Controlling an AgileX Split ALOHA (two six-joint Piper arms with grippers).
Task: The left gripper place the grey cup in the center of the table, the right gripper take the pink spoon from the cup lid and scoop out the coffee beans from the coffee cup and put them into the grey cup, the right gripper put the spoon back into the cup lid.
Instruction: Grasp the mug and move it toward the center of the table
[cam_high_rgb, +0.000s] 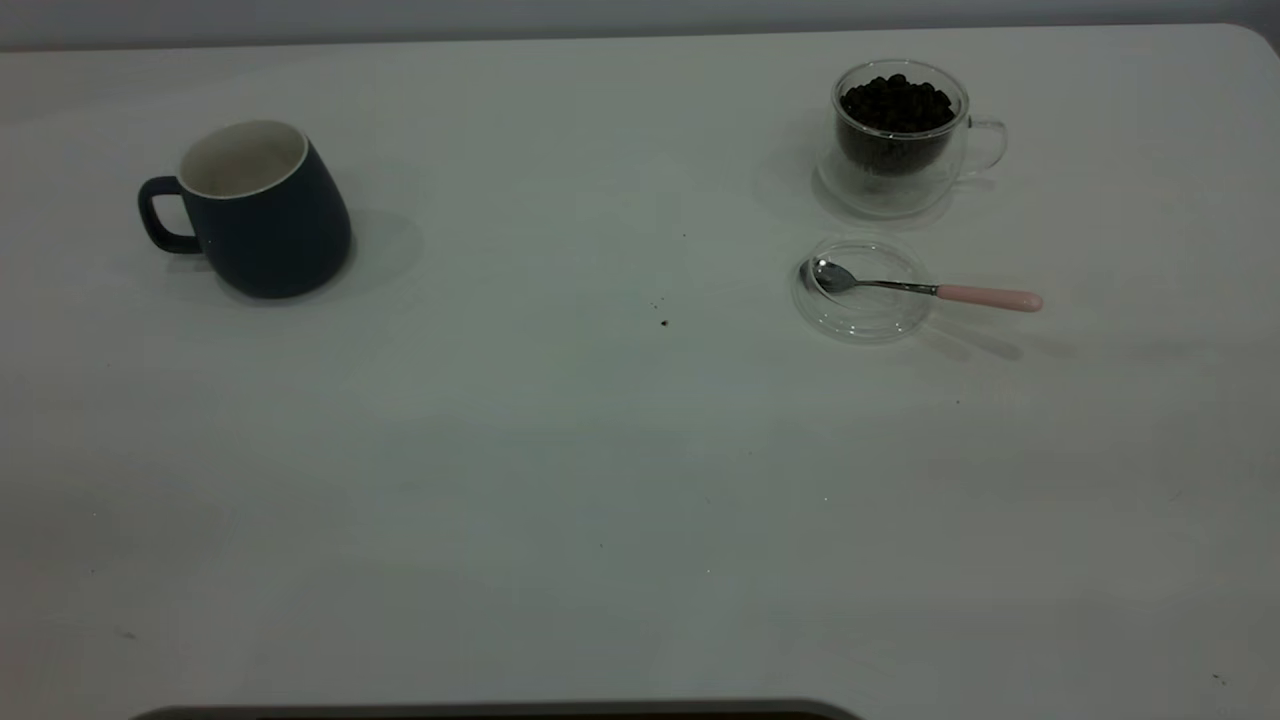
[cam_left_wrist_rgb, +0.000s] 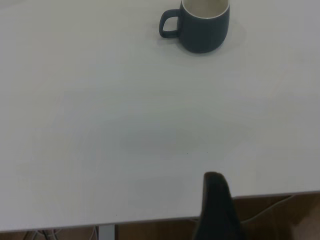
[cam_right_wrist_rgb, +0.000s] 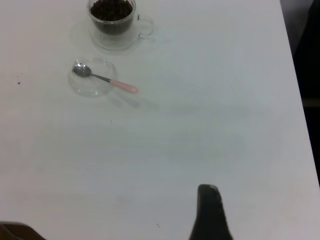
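- We saw the grey cup (cam_high_rgb: 262, 212) upright at about 9 o'clock on the table (cam_high_rgb: 560, 480), far toward the left side, handle pointing to 9 o'clock, white inside showing, nothing touching it.
- The coffee cup (cam_high_rgb: 900, 140) stood at about 2 o'clock, coffee beans (cam_high_rgb: 896, 103) heaped near its rim, small clear handle toward 3 o'clock.
- The cup lid (cam_high_rgb: 864, 290) lay flat just at 6 o'clock of the coffee cup, close but apart from it.
- The pink spoon (cam_high_rgb: 925, 288) rested with its metal bowl inside the lid, stem across the rim, pink handle sticking out toward 3 o'clock.
- A few dark specks (cam_high_rgb: 664, 322) sat near table center, between the two cups.
- Left gripper (cam_left_wrist_rgb: 216, 210): only one dark finger showed in its wrist view, at the table's near edge, well apart from the grey cup; we couldn't tell its finger state.
- Right gripper (cam_right_wrist_rgb: 210, 212): same, one dark finger visible over bare table, well apart from lid and spoon; finger state couldn't be told.
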